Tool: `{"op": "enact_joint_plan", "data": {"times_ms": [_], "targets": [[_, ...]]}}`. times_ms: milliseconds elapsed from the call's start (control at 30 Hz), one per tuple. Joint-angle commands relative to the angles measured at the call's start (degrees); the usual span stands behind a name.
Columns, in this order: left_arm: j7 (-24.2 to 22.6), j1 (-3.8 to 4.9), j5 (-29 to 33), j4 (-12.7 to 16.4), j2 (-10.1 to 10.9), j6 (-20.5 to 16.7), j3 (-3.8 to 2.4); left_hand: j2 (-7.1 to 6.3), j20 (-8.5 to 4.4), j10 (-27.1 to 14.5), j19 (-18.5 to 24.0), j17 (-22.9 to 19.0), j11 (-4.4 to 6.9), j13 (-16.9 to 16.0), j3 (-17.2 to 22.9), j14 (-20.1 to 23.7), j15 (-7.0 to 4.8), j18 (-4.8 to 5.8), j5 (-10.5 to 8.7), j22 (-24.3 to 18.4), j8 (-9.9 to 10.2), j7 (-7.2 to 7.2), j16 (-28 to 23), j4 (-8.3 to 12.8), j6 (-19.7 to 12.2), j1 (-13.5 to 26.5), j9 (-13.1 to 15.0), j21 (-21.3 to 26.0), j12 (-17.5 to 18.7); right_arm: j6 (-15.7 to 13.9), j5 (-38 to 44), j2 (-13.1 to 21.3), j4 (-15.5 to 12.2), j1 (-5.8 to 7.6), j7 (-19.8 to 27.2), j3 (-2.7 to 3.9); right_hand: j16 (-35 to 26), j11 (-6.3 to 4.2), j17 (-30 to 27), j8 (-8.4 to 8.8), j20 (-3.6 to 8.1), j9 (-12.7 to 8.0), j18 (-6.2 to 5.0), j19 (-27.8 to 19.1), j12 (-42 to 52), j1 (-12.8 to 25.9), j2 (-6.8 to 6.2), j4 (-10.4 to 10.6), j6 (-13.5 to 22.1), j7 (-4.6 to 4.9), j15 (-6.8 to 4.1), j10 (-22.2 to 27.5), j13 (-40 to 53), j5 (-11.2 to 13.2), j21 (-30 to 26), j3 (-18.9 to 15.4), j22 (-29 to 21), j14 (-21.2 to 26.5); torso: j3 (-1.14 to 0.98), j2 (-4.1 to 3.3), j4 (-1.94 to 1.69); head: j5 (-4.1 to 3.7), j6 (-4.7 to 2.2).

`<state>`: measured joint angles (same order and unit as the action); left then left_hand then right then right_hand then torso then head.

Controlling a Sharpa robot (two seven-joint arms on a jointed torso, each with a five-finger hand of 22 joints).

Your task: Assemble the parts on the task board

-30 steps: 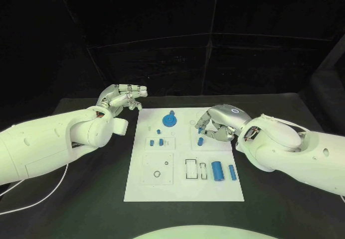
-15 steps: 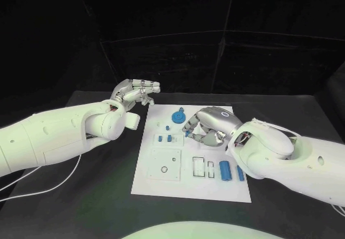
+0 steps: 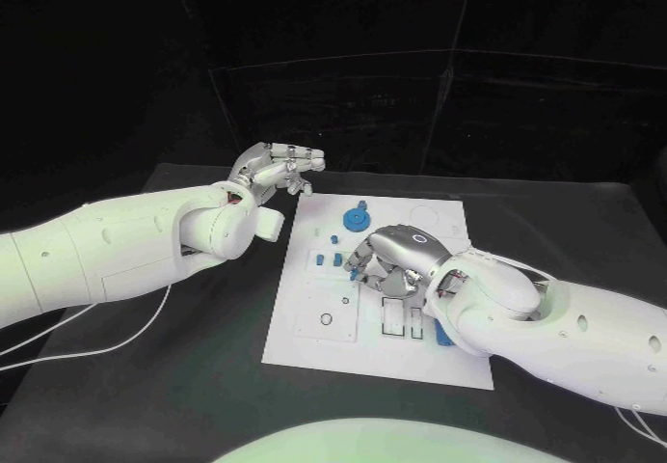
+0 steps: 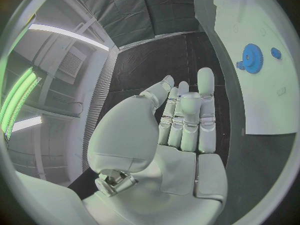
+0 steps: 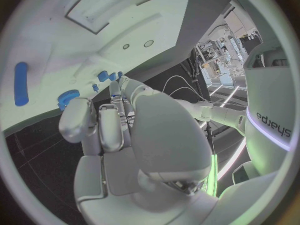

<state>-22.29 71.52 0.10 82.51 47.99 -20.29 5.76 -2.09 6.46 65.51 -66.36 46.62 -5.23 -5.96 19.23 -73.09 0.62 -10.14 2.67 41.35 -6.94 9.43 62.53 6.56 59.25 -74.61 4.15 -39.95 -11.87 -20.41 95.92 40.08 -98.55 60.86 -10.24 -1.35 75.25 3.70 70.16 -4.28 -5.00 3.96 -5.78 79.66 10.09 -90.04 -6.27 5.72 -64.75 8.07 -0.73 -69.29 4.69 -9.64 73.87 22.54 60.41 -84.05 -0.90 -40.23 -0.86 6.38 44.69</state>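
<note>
The white task board (image 3: 308, 333) lies in the middle of the black table. On its far part sit a blue gear (image 3: 356, 219) (image 4: 252, 58) (image 5: 67, 96) and small blue pegs (image 3: 327, 258) (image 5: 103, 76). My right hand (image 3: 390, 262) hovers low over the board's middle with its fingers curled in. In the right wrist view a small blue part (image 5: 114, 95) shows pinched at its fingertips. A blue cylinder (image 5: 20, 83) lies on the board, partly hidden behind my right arm in the head view. My left hand (image 3: 280, 168) (image 4: 184, 120) is raised off the board's far left corner, fingers stretched out, holding nothing.
The board carries rectangular recesses (image 3: 400, 319) near my right forearm and a square plate with small holes (image 3: 328, 312) on its left side. White cables (image 3: 132, 333) trail over the table under my left arm. Black curtains close off the back.
The camera has swung, shifting the whole picture. My right hand has edged from the board's right side towards its middle. My left hand keeps its raised pose.
</note>
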Motion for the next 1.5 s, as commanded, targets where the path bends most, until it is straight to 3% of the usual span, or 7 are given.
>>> {"op": "enact_joint_plan", "data": {"times_ms": [33,300,767,1500], "targets": [[-0.2,0.09,0.1,0.2,0.1,0.5,-0.05,-0.21,0.07,-0.2,0.4,-0.1,-0.12,-0.1,-0.1,0.3,0.10,-0.30,0.11,-0.1,0.3,0.09,-0.3,-0.2,-0.3,0.3,-0.1,0.2,-0.1,1.7,0.6,-0.6,0.7,-0.35,0.9,0.02,0.2,0.11,0.0,0.14,0.16,0.0,0.22,0.3,-0.4,0.5,0.11,0.0,-0.2,0.09,-0.35,-0.3,0.1,0.1,0.2,0.4,0.0,-2.5,-0.06,0.03,-0.01,0.33,0.31],[-0.2,0.10,0.1,0.1,0.0,0.6,-0.05,-0.23,0.08,-0.3,0.4,-0.1,-0.15,-0.1,-0.1,0.3,0.12,-0.30,0.11,-0.1,0.3,0.12,-0.3,-0.2,-0.4,0.3,-0.1,0.2,-0.2,2.1,0.9,-2.0,2.0,-1.39,1.1,-0.10,0.2,0.12,0.0,0.14,0.16,0.0,0.22,0.3,-0.4,0.6,0.08,-0.1,-0.2,0.12,-0.34,-0.3,0.1,0.1,0.1,0.4,0.0,-2.5,-0.11,0.02,0.11,0.93,0.59],[0.0,0.10,0.1,-0.1,-0.3,0.7,-0.04,-0.23,0.08,-0.3,0.4,-0.1,-0.15,-0.1,-0.1,0.3,0.12,-0.30,0.11,-0.1,0.3,0.13,-0.3,-0.2,-0.4,0.3,-0.1,0.2,-0.2,3.6,1.7,-2.8,2.8,-1.85,0.7,-1.22,0.2,0.19,-0.1,0.18,0.14,0.0,0.20,0.2,-0.4,1.1,0.04,-0.2,-0.2,0.17,-0.29,-0.3,0.1,0.3,0.1,0.7,-0.2,-2.4,-0.06,0.01,0.08,1.18,1.09],[0.3,0.09,0.1,-0.5,-0.6,0.9,-0.04,-0.20,0.11,-0.4,0.4,-0.2,-0.20,-0.1,-0.1,0.4,0.16,-0.30,0.11,-0.1,0.3,0.18,-0.4,-0.3,-0.5,0.3,-0.1,0.3,-0.2,4.6,2.2,-3.4,3.3,-1.96,0.7,-1.33,0.3,0.19,-0.1,0.22,0.12,0.0,0.20,0.2,-0.5,1.4,0.05,-0.3,-0.2,0.16,-0.28,-0.2,0.1,0.4,0.1,0.9,-0.2,-2.4,-0.05,0.02,0.05,1.49,1.56]]}}
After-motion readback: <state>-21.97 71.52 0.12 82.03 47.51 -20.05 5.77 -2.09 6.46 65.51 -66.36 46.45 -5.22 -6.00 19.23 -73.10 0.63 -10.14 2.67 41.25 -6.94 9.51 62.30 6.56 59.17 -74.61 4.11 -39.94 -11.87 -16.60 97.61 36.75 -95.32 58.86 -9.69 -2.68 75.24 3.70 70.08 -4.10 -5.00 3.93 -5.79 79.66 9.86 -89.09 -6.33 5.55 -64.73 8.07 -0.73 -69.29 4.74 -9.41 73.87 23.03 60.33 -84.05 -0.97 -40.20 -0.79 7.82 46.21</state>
